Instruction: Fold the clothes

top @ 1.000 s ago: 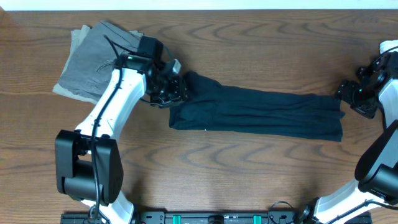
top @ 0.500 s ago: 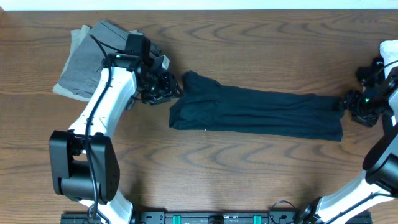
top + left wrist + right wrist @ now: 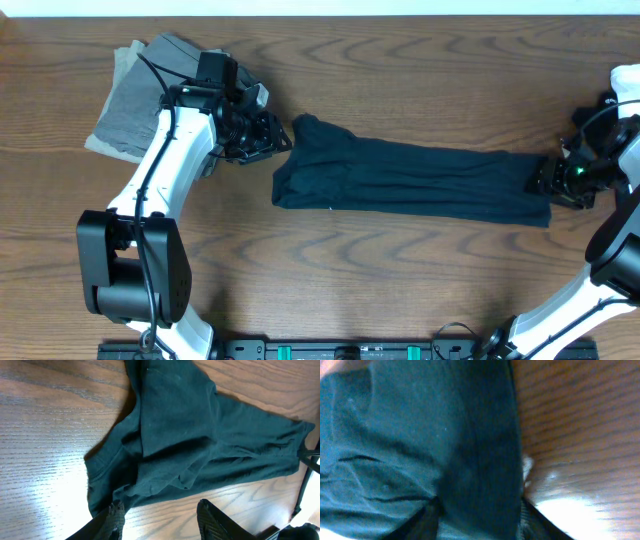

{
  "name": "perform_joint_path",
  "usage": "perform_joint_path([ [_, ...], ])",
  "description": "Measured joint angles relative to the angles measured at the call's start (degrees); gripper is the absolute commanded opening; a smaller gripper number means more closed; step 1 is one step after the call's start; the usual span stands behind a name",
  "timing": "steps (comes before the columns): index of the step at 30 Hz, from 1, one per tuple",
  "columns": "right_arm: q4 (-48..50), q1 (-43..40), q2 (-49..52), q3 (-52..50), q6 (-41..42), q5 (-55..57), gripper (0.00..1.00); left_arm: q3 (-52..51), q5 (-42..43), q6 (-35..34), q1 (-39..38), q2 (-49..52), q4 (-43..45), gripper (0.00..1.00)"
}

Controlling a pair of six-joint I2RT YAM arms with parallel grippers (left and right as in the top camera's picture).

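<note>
The clothes [image 3: 420, 180], a black T-shirt folded into a long strip, lie across the middle of the table. My left gripper [image 3: 278, 140] hovers just off the strip's left end. In the left wrist view that gripper [image 3: 160, 515] stands open over bare wood, with the bunched shirt end [image 3: 185, 425] just ahead and one fingertip [image 3: 116, 512] at the fabric's edge. My right gripper [image 3: 545, 182] is down on the strip's right end. In the right wrist view its fingers [image 3: 477, 517] straddle the shirt's edge [image 3: 420, 435], still apart, and dark fabric fills the gap.
A grey folded garment [image 3: 140, 100] lies at the back left, partly under the left arm. Something white [image 3: 625, 78] shows at the far right edge. Wooden table [image 3: 400, 270] stretches in front of the shirt.
The left gripper has backed off the shirt's left end toward the back left. The right gripper has come down onto the shirt's right end, and its fingers have narrowed around the fabric.
</note>
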Motion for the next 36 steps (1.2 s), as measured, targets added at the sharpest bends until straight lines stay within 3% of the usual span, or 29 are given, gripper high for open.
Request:
perform_joint_path([
  [3,-0.31,0.04,0.59,-0.02,-0.52,-0.22,0.01,0.00,0.00,0.00,0.00,0.00,0.11,0.49],
  [10,-3.67,-0.09,1.09,1.38,-0.55,-0.63,0.01,0.00,-0.02,0.00,0.00,0.00,0.13,0.49],
  [18,-15.17,-1.07,1.25,14.56,0.39,2.86,0.01,0.00,-0.04,0.00,1.01,-0.37,0.57,0.49],
  [26,-17.57,0.20,-5.79,17.77,1.01,6.21,0.01,0.00,-0.20,0.09,4.92,-7.26,1.27,0.54],
  [36,-18.93,17.16,-10.99,17.73,1.18,6.95,0.01,0.02,-0.20,0.20,8.31,-16.26,2.05,0.57],
])
